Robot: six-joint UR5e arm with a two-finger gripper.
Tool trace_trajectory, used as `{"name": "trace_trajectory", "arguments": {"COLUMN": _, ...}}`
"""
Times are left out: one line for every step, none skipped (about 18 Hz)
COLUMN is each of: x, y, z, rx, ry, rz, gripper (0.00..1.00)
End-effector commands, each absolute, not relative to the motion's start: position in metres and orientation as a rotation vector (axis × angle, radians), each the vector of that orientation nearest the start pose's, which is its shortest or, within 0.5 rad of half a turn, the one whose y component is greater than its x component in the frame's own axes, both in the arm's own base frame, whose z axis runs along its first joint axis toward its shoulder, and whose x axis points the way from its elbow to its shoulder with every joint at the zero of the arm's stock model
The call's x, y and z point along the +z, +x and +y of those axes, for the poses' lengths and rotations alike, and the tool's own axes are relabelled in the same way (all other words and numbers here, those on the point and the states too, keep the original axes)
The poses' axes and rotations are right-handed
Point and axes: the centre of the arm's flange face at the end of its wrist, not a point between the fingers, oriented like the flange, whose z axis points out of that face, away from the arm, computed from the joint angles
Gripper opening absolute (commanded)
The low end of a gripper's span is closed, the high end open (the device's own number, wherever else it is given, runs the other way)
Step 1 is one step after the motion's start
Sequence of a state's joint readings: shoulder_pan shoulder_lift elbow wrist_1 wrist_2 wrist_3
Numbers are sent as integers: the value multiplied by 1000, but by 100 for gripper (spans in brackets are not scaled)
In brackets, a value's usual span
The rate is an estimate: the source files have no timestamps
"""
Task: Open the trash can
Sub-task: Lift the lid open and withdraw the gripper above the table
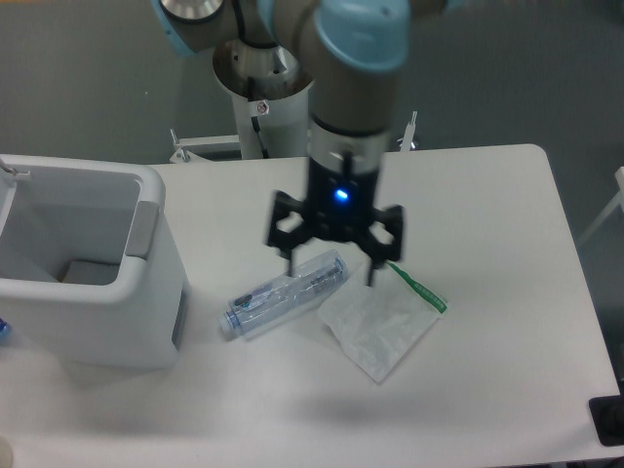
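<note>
Jaws (331, 274) spread, well right of trash can (117, 312).

The white tabletop (487, 195) carries the trash can (93, 312); right of it lie a clear plastic bottle (283, 294) and a white pouch (380, 317).

The surface (507, 390) is plain white with rounded corners, and it fills most of the shot. Behind it the floor (507, 68) is a flat dark grey, no pattern I can make out. A white pedestal column (268, 117) stands at the far edge, with small metal brackets (410, 132) poking up near that edge. Something dark sits at the bottom right corner (609, 421), too cut off to identify. Lighting is even, with soft shadows on the white top.
</note>
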State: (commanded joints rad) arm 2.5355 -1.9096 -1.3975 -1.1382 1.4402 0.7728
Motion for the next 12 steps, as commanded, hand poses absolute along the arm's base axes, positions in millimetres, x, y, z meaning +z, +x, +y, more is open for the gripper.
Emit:
{"name": "trace_trajectory", "arguments": {"x": 418, "y": -461, "z": 489, "rx": 177, "ry": -2879, "rz": -225, "gripper": 100}}
{"name": "trace_trajectory", "arguments": {"x": 409, "y": -473, "z": 481, "rx": 179, "ry": -2898, "rz": -215, "gripper": 100}}
{"name": "trace_trajectory", "arguments": {"x": 401, "y": -485, "z": 472, "rx": 182, "ry": -2915, "rz": -201, "gripper": 100}}
{"name": "trace_trajectory", "arguments": {"x": 392, "y": -495, "z": 467, "rx": 181, "ry": -2931, "rz": -165, "gripper": 100}}
{"name": "trace_trajectory", "arguments": {"x": 385, "y": -504, "z": 461, "rx": 179, "ry": -2943, "rz": -126, "gripper": 100}}
{"name": "trace_trajectory", "arguments": {"x": 378, "y": -511, "z": 457, "rx": 173, "ry": -2954, "rz": -87, "gripper": 100}}
{"name": "trace_trajectory", "arguments": {"x": 372, "y": -515, "z": 456, "rx": 167, "ry": -2960, "rz": -62, "gripper": 100}}
{"name": "trace_trajectory", "arguments": {"x": 366, "y": -519, "z": 453, "rx": 159, "ry": -2965, "rz": -60, "gripper": 100}}
{"name": "trace_trajectory", "arguments": {"x": 363, "y": -525, "z": 448, "rx": 158, "ry": -2969, "rz": -72, "gripper": 100}}
{"name": "trace_trajectory", "arguments": {"x": 355, "y": -531, "z": 445, "rx": 148, "ry": -2974, "rz": -75, "gripper": 100}}
{"name": "trace_trajectory", "arguments": {"x": 345, "y": -541, "z": 438, "rx": 145, "ry": -2982, "rz": -76, "gripper": 100}}
{"name": "trace_trajectory", "arguments": {"x": 338, "y": -552, "z": 427, "rx": 163, "ry": -3003, "rz": -73, "gripper": 100}}
